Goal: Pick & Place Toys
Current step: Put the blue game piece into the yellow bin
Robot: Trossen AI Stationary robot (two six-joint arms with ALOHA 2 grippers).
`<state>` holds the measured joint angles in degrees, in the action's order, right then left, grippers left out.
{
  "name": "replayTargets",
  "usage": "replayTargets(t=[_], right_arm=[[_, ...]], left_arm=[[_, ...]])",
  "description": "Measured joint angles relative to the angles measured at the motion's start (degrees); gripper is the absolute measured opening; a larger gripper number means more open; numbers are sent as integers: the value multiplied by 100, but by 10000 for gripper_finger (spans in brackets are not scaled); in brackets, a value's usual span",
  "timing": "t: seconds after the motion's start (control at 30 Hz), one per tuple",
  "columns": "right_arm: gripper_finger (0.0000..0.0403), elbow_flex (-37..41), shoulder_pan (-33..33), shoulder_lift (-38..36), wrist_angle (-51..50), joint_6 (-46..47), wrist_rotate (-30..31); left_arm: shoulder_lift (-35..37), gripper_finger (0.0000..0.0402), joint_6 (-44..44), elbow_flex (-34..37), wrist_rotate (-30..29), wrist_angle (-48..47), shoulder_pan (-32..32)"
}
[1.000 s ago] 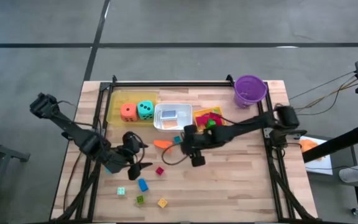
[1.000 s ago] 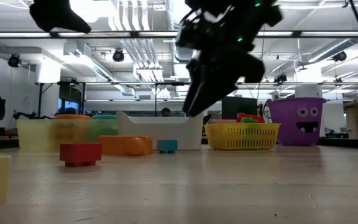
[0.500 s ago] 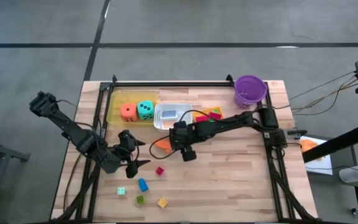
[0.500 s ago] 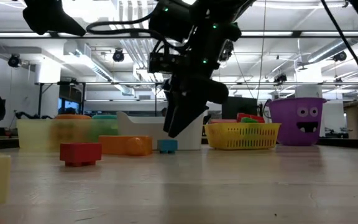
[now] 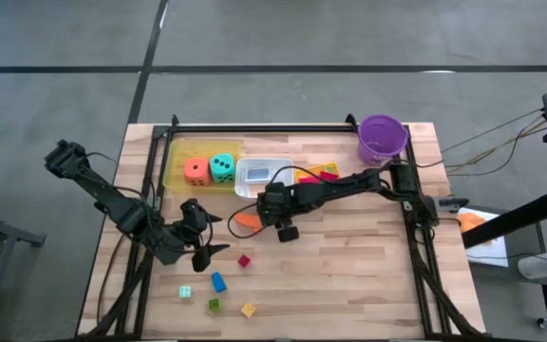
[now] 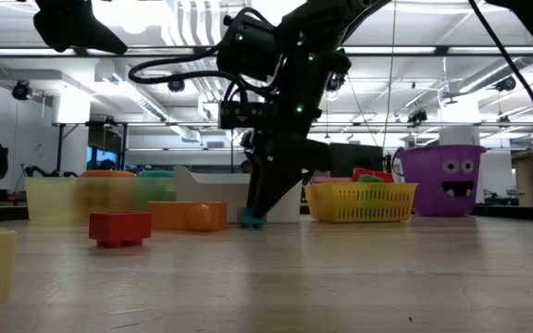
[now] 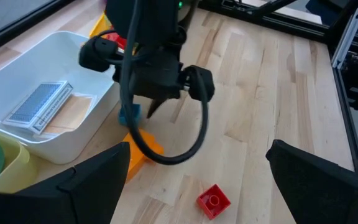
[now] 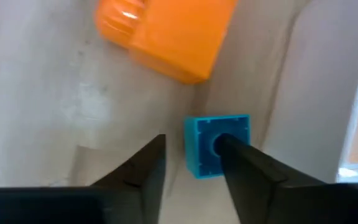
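Observation:
A small blue block [image 8: 205, 149] lies on the table between the white tray [image 5: 264, 178] and a flat orange piece [image 8: 166, 34]; it also shows in the low view [image 6: 251, 218]. My right gripper [image 8: 191, 142] is open, low over the block, pointing down; one finger stands beside the block and the other overlaps its top. My left gripper [image 5: 203, 249] is open and empty above the table's near left part, close to a red block [image 5: 244, 260]. The orange die [image 5: 196, 170] and the teal die [image 5: 221, 167] sit in the yellow tray. My right gripper comes at the blue block from above, its fingers pointing down. One fingertip [image 8: 229, 146] lies over the block's top [image 8: 197, 134]; whether it touches the block I cannot tell. The block rests flat on the table.
Teal [image 5: 185, 292], blue [image 5: 218, 282], green [image 5: 214, 304] and yellow [image 5: 248, 309] blocks lie near the front edge. A yellow basket [image 5: 316, 177] with toys and a purple bucket [image 5: 382, 138] stand at the back right. Cards lie in the white tray.
My right gripper has gone toward the table's left edge and down, from the table's middle to the blue block beside the white tray, its fingertips now close to the table.

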<state>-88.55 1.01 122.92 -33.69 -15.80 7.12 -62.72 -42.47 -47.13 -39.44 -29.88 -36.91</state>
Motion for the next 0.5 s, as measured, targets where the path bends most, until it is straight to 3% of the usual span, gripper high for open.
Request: replayTargets(t=[0.27, 0.5], right_arm=[[21, 3, 0, 47, 2, -141, 101], [18, 13, 5, 56, -20, -35, 116]], left_arm=[[0, 379, -1, 0, 0, 4, 2], [0, 379, -3, 0, 0, 4, 2]])
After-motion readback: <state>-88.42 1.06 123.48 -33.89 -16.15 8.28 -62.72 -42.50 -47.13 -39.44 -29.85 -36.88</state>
